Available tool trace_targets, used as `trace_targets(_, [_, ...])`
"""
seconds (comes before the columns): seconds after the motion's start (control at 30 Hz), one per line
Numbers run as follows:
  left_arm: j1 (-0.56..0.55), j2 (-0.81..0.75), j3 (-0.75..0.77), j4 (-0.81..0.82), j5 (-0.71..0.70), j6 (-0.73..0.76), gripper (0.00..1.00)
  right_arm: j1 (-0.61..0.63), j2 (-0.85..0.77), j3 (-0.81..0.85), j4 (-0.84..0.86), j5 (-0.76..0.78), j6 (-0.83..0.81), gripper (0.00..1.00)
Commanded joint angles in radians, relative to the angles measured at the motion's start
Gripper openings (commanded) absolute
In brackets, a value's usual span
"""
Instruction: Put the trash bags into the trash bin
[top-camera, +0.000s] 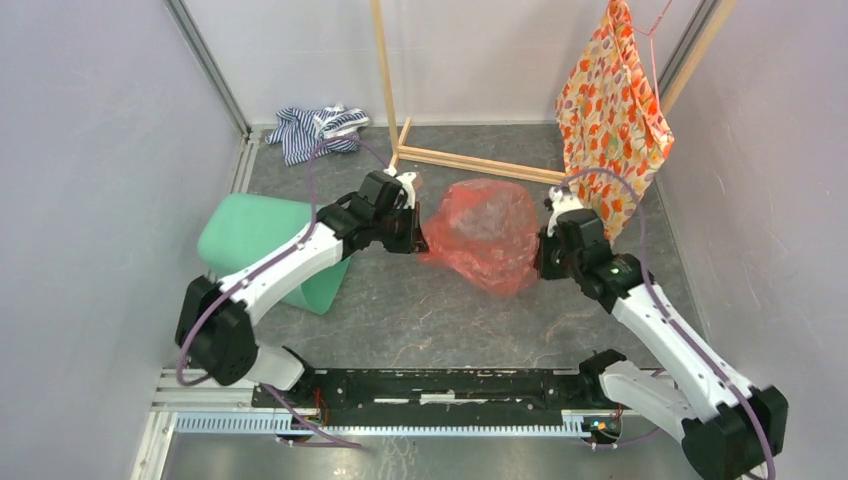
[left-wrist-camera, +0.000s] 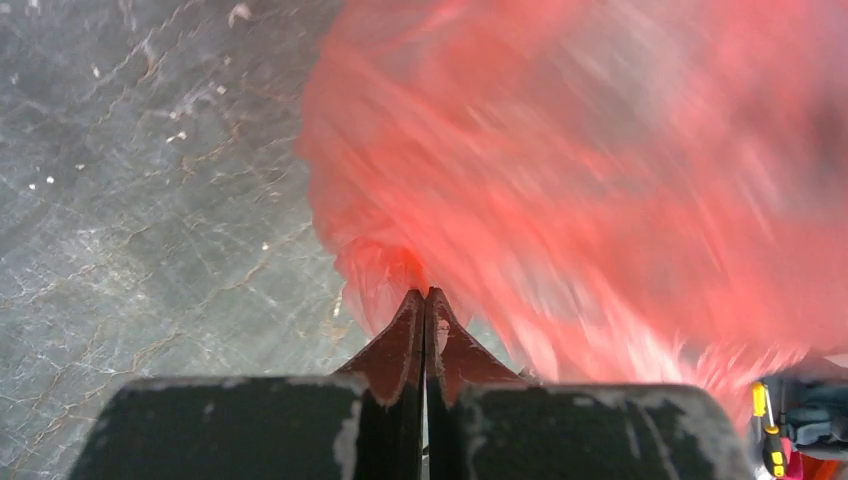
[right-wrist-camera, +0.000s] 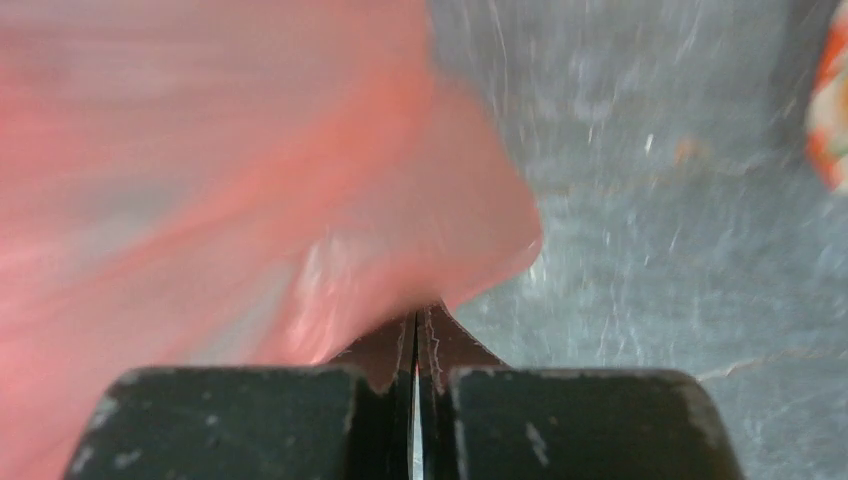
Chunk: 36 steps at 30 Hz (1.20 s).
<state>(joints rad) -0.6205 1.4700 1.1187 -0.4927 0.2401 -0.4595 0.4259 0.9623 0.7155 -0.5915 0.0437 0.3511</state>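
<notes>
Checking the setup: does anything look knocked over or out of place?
Yes: the trash bin lies on its side at the left, partly beneath the left arm. A striped cloth is crumpled in the far corner.

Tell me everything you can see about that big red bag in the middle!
The red bag is thin, crinkly, see-through plastic, puffed up like a balloon. It hangs stretched between both arms over the grey table. The left jaws are shut on its left edge, the right jaws on its right edge. It is not in the green bin. I can't tell if its bottom touches the table.
</notes>
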Motion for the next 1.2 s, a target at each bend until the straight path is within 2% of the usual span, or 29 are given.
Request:
trace_targets(0.0, [-0.013, -0.166, 0.057, 0.030, 0.053, -0.053, 0.02, 0.007, -0.082, 0.248, -0.024, 0.012, -0.011, 0.00])
trace_targets(0.13, [-0.014, -0.190, 0.088, 0.038, 0.063, -0.052, 0.08, 0.007, -0.062, 0.417, -0.082, 0.025, -0.037, 0.00])
trace_targets(0.23, [-0.015, -0.193, 0.077, 0.072, 0.080, -0.040, 0.22, 0.006, -0.035, 0.476, -0.085, 0.047, -0.064, 0.00])
trace_targets(0.4, [-0.015, -0.204, 0.068, 0.085, 0.066, -0.001, 0.35, 0.007, -0.011, 0.495, -0.079, 0.059, -0.096, 0.00])
trace_targets(0.57, [-0.013, -0.221, 0.072, 0.068, -0.016, 0.028, 0.58, 0.007, -0.004, 0.489, -0.100, 0.119, -0.139, 0.00])
trace_targets(0.67, [-0.012, -0.220, 0.085, 0.062, -0.032, 0.055, 0.67, 0.006, -0.012, 0.473, -0.121, 0.183, -0.175, 0.00])
trace_targets(0.77, [0.007, -0.208, 0.092, 0.070, -0.035, 0.085, 0.70, 0.006, -0.075, 0.426, -0.041, 0.107, -0.229, 0.00])
trace_targets(0.93, [0.028, -0.158, 0.084, 0.187, 0.078, 0.236, 0.67, 0.007, -0.156, 0.364, 0.096, -0.140, -0.302, 0.00])
trace_targets(1.0, [0.028, -0.145, 0.085, 0.245, 0.131, 0.303, 0.67, 0.006, -0.161, 0.363, 0.119, -0.198, -0.316, 0.00])
trace_targets(1.17, [0.027, -0.132, 0.079, 0.376, 0.156, 0.476, 0.67, 0.007, -0.174, 0.384, 0.169, -0.293, -0.336, 0.00])
